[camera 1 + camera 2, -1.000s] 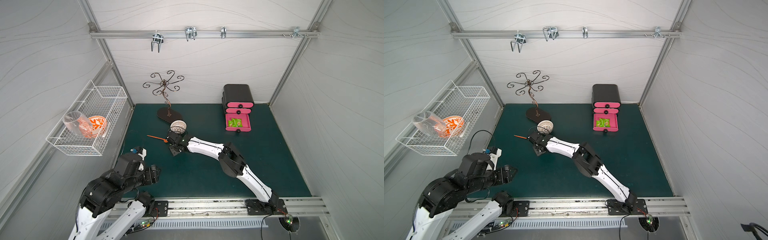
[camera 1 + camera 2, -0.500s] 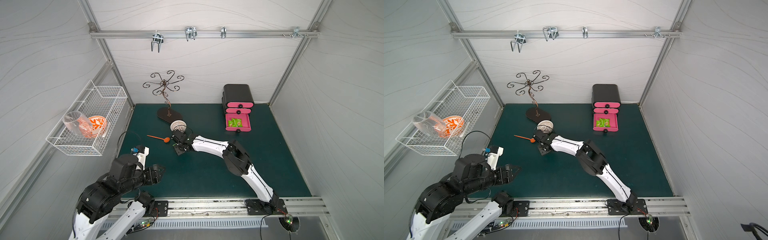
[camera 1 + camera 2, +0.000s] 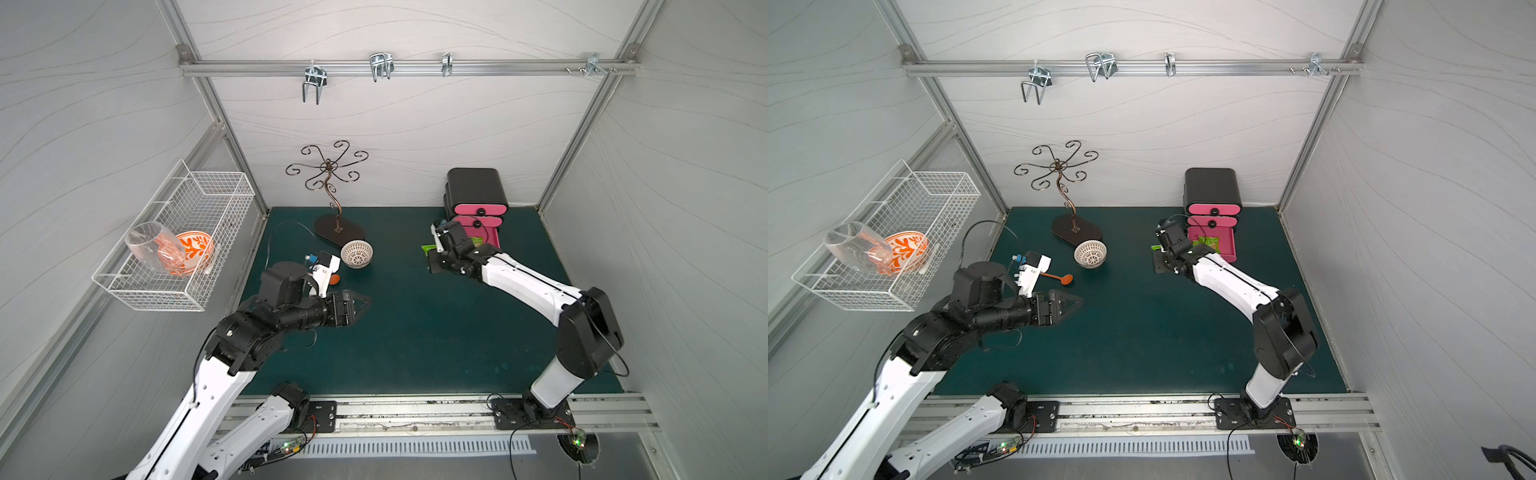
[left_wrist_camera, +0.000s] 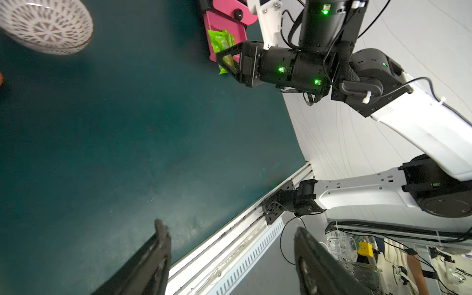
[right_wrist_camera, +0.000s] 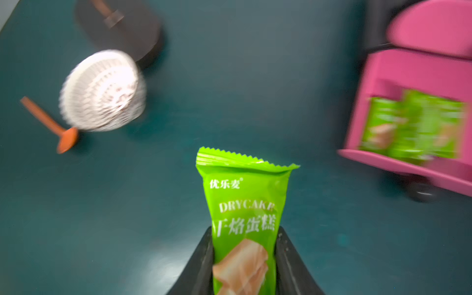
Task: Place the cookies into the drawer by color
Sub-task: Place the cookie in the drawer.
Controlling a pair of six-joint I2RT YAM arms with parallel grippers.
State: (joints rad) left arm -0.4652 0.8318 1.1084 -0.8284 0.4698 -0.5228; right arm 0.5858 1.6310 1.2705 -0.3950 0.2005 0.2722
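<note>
Green cookie packet point(image 5: 242, 194) lengthwise in right gripper point(image 5: 244, 231), crimped end outward.

You have a bright green packet point(image 5: 244, 204) with white lettering and a tan biscuit picture, hot-pink drawers point(image 3: 480, 206) in a black chest point(image 3: 473, 183), and a dark teal mat point(image 3: 415, 324).

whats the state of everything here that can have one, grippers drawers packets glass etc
right gripper: shut on a green packet
left gripper: open, empty
bottom drawer: pulled out, green packets inside
top drawer: shut
glass: lying on its side in the wire basket
orange spoon: lying flat on the mat
</note>
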